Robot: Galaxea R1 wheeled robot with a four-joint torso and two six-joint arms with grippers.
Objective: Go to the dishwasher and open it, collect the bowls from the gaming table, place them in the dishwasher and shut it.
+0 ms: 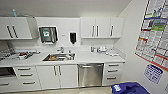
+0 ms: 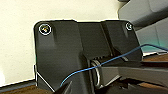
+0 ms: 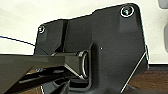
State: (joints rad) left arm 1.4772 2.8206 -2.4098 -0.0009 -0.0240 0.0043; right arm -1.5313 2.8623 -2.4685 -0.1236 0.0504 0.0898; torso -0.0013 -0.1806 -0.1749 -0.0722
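While robot faces white kitchenette wall, worktop (image 1: 87,58) runs left-right, sink (image 1: 59,57) sunk in its middle. Upper cabinets (image 1: 101,27) hang above; posters (image 1: 155,32) cover right wall. Dishwasher (image 1: 90,74) sits under worktop, right of sink, door shut, steel front facing robot, bar handle (image 1: 90,66) lying horizontal. Blue bin (image 1: 128,88) stands near right. Either pincer's state: cannot tell.

Blue bin (image 1: 130,88): cut off by lower frame edge. Wall poster (image 1: 156,32): cut off at right; print illegible. Sink (image 1: 59,57) contents: indistinct.
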